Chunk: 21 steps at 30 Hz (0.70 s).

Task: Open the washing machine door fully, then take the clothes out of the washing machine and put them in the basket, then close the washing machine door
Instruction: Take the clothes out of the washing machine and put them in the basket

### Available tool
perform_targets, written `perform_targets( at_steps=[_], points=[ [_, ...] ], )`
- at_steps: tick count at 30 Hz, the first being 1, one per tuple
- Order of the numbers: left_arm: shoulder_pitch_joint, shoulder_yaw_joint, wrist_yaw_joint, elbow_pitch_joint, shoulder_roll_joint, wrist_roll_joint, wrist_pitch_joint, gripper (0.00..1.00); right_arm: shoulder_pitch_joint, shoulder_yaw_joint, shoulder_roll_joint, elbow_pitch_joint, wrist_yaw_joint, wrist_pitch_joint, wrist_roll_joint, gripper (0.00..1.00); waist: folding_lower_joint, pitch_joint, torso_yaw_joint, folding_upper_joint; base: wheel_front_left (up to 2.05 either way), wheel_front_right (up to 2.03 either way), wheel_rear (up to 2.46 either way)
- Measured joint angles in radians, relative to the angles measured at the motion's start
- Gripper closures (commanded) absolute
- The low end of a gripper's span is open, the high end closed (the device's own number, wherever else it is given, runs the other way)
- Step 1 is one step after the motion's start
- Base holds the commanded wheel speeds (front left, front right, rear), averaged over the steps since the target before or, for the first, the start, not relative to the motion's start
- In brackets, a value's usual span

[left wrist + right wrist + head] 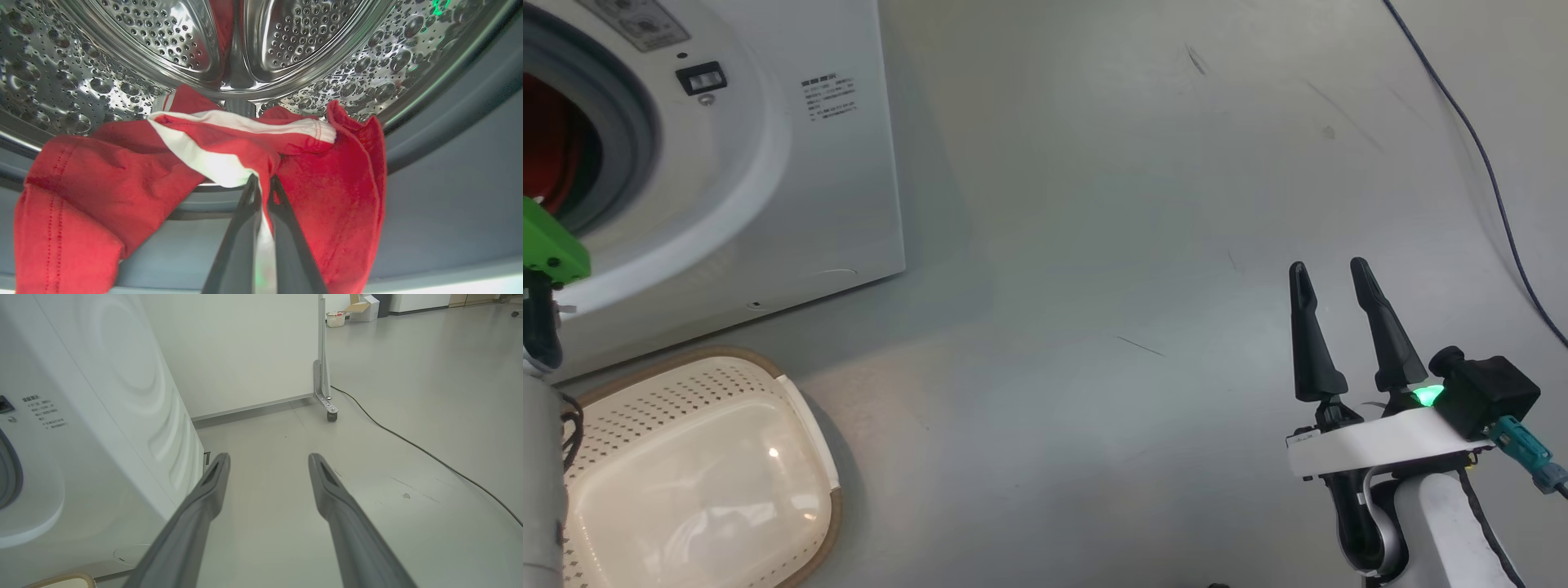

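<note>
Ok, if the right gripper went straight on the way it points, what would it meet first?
Probably bare floor, just short of the white partition; depth is unclear. The open right gripper would run beside the washer, not into it.

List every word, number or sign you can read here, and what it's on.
Printed text block on the washing machine front: several lines, too small to read.
Grey sticker near the drum opening: blurred, unreadable.
The clothes: no lettering showing.
Nothing can be quoted.
</note>
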Motion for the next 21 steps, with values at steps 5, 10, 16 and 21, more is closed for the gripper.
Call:
perform_targets(
  at_steps=[5,10,16,21],
  points=[
    [0.025,-0.028,-0.028,0.001,-0.024,0.014,-0.052,1.0,0.001,-0.018,-0.001,0.011,0.002,0.0,-0.019,0.0,0.0,-0.037,0.04,0.0,0.0,0.0,0.0],
    [0.052,-0.055,-0.059,0.0,-0.048,0.024,-0.101,1.0,0.004,-0.033,-0.003,0.016,0.005,0.0,-0.035,0.0,0.0,-0.075,0.086,0.0,0.0,0.0,0.0],
    [0.1,-0.096,-0.08,-0.001,-0.078,0.042,-0.146,1.0,0.023,-0.045,-0.011,0.024,0.011,0.0,-0.044,0.0,0.0,-0.119,0.148,0.0,0.0,0.0,0.0],
    [0.147,-0.127,-0.098,-0.008,-0.092,0.055,-0.181,1.0,0.044,-0.052,-0.014,0.029,0.016,0.0,-0.051,0.0,0.0,-0.154,0.199,0.0,0.0,0.0,0.0]
  ],
)
